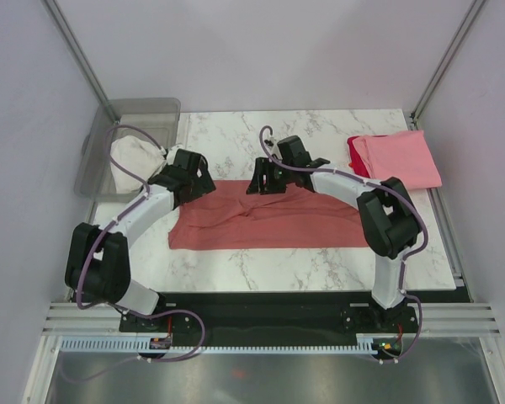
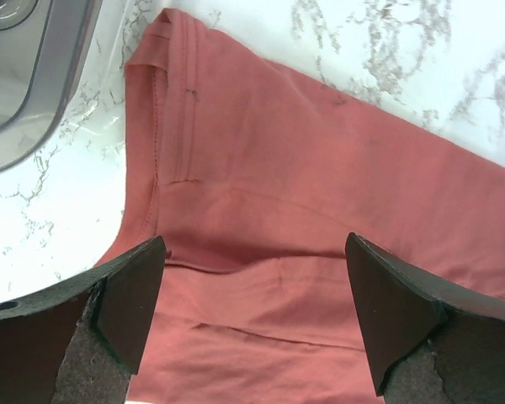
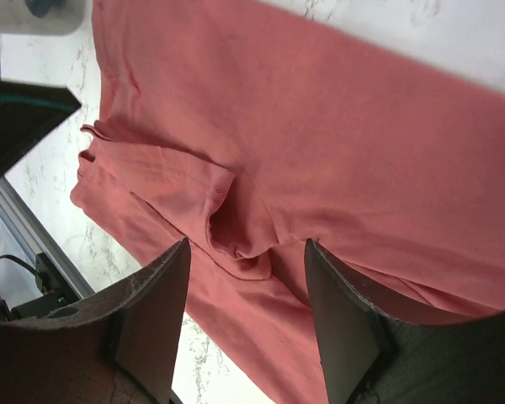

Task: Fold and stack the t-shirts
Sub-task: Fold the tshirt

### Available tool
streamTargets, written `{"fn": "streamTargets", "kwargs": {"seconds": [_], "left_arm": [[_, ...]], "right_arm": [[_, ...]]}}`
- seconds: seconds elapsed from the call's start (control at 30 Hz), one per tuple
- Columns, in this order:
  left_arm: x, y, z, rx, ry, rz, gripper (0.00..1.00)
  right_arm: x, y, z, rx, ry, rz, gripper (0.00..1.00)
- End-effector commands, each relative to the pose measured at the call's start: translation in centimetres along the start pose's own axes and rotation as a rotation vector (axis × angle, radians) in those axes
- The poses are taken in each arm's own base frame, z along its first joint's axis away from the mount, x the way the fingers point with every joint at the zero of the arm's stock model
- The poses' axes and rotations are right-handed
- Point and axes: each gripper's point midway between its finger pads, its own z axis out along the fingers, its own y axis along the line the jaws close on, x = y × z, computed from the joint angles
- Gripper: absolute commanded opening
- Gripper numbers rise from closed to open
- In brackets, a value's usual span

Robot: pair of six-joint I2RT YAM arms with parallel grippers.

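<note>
The salmon-red t-shirt (image 1: pixel 269 220) lies part-folded as a long, wrinkled band across the middle of the marble bench (image 1: pixel 236 271), with a loose pucker near its centre. At the upper right the light pink t-shirt (image 1: pixel 401 158) sits folded on the bright red t-shirt (image 1: pixel 353 156), of which only an edge shows.

The left end effector (image 2: pixel 252 261) hangs over the band's left end, jaws wide apart and empty. The right end effector (image 3: pixel 244 261) stands open above the pucker, not pinching it.

A pinch at that pucker may catch only the top layer, so the fold would spill open on lifting. Unequal grips at the two ends would probably skew the next fold. At the upper left the clear bin (image 1: pixel 143 103) stands close to the left arm, and a wide sweep could knock it.
</note>
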Motion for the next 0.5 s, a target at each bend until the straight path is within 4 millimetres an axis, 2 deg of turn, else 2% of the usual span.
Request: {"fn": "streamTargets", "kwargs": {"seconds": [0.0, 0.07, 0.23, 0.3, 0.47], "left_arm": [[-0.1, -0.1, 1.0, 0.013, 0.075, -0.023, 0.94], [0.7, -0.1, 1.9, 0.012, 0.112, -0.018, 0.94], [1.8, -0.8, 3.5, 0.024, 0.181, 0.025, 0.91], [2.6, -0.4, 4.3, -0.003, 0.21, 0.042, 0.91], [3.0, 0.1, 5.0, -0.041, 0.23, 0.072, 0.91]], "right_arm": [[-0.2, 2.5, 1.4, -0.052, 0.001, 0.001, 0.64], [0.4, 2.5, 2.4, -0.039, 0.016, 0.011, 0.64], [1.4, 3.9, 4.2, -0.054, 0.043, 0.013, 0.63], [2.1, 5.0, 4.7, -0.076, 0.06, -0.001, 0.63], [4.0, 5.2, 6.0, -0.078, 0.104, -0.015, 0.63]]}}
